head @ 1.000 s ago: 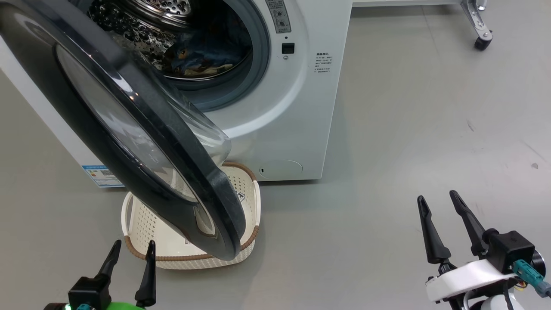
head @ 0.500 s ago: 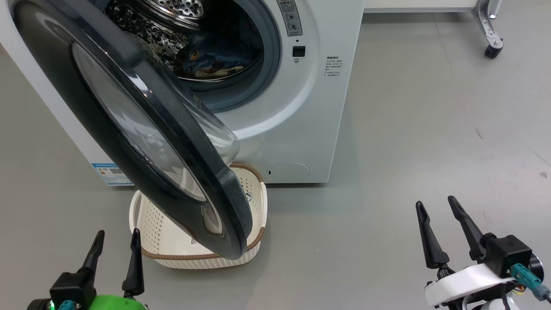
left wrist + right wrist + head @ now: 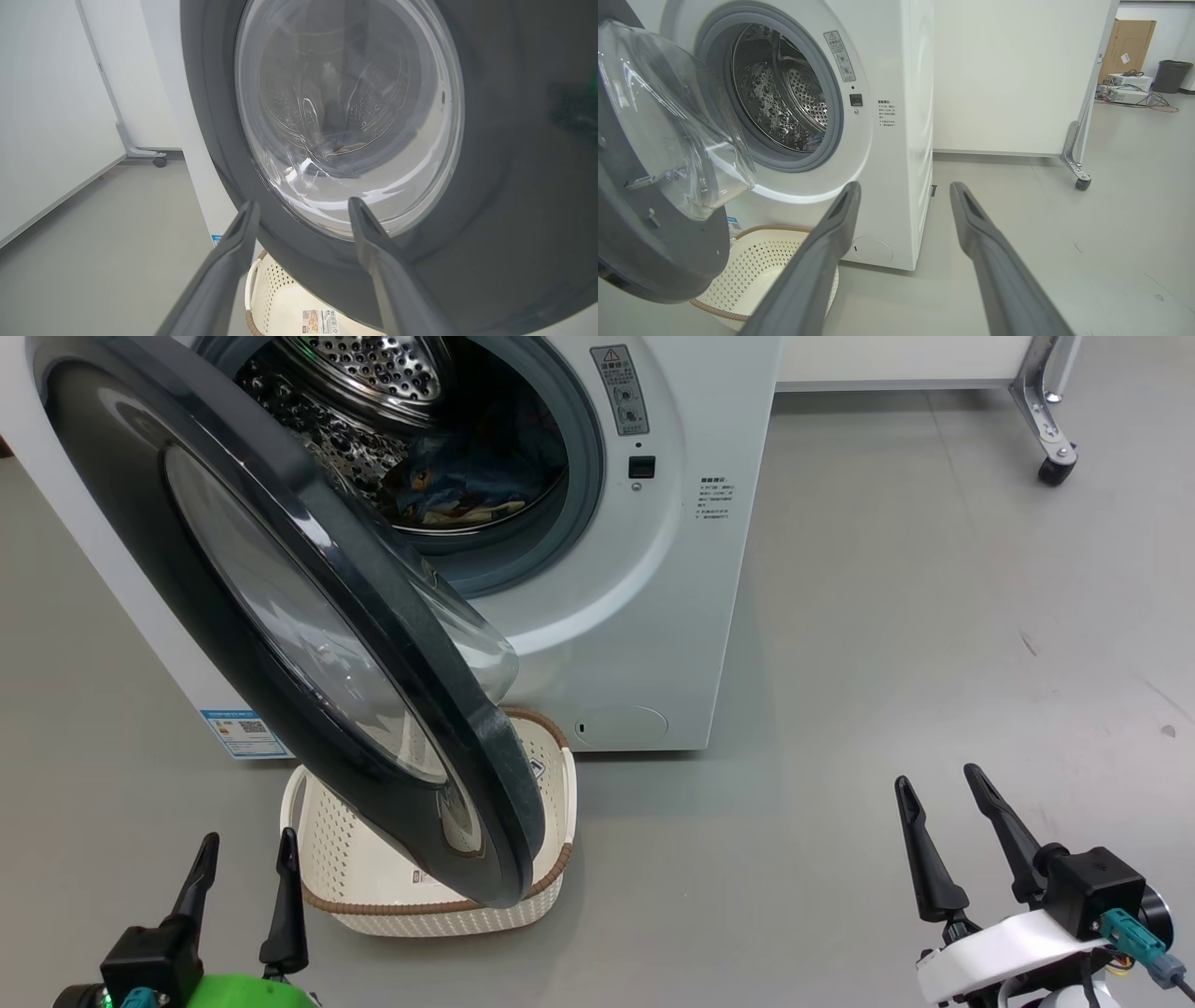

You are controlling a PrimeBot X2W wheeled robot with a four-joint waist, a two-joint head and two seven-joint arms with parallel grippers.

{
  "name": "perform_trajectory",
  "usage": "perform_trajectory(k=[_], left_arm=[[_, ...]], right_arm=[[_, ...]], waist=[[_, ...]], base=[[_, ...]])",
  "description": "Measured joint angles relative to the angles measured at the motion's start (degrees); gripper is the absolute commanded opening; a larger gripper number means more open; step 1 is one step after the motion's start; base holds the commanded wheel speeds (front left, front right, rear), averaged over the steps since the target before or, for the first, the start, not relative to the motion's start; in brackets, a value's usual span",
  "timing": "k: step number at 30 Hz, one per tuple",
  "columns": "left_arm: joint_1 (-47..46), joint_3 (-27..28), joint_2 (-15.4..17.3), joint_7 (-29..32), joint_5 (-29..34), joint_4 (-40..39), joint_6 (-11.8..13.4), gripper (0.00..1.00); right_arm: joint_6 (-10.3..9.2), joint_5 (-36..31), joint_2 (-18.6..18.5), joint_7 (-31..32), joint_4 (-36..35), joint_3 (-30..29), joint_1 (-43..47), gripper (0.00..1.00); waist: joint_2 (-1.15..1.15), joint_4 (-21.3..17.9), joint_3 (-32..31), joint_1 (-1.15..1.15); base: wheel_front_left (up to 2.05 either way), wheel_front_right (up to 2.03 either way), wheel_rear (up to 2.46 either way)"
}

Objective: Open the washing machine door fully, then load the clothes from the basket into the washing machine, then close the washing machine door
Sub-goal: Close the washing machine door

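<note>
The clothes (image 3: 457,490) lie inside the washing machine (image 3: 653,616), and the basket (image 3: 345,840) under the swung-out washing machine door (image 3: 299,644) looks empty, so closing is your step. Both the left pincer (image 3: 248,840) and the right pincer (image 3: 935,777) hang spread and empty; press the left against the door's outer face.

washing machine door (image 3: 280,635): shiny black rim, clear smooth glass middle | drum (image 3: 373,359): shiny steel with little holes | washing machine (image 3: 635,644): smooth white body | rubber ring (image 3: 586,476): dull grey | basket (image 3: 341,845): cream plastic with holes, brown woven-look rim | clothes (image 3: 467,485): soft blue cloth | floor (image 3: 887,644): smooth dull grey
</note>
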Motion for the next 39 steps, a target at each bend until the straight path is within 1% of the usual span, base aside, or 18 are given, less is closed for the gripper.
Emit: perform_trajectory(k=[27,28,30,39], left_arm=[[0.08,-0.46,-0.85,0.0,0.92,-1.08,0.0,1.0],[0.08,-0.49,-0.85,0.0,0.92,-1.08,0.0,1.0],[0.09,-0.56,-0.87,0.0,0.92,-1.09,0.0,1.0],[0.37,-0.8,-0.97,0.0,0.92,-1.08,-0.01,1.0]], right_arm=[[0.0,-0.01,-0.3,0.0,-0.01,0.13,0.01,1.0],[0.0,-0.01,-0.34,0.0,-0.07,0.29,0.01,0.78],[0.0,0.0,-0.33,0.0,-0.08,0.43,0.01,0.0],[0.0,0.08,-0.31,0.0,-0.18,0.92,0.01,0.0]], waist=[[0.0,-0.66,-1.54,0.0],[0.0,-0.66,-1.57,0.0],[0.0,-0.67,-1.61,0.0],[0.0,-0.58,-1.75,0.0]], base=[[0.0,0.0,0.0],[0.0,0.0,0.0],[0.0,0.0,0.0],[0.0,0.0,0.0]])
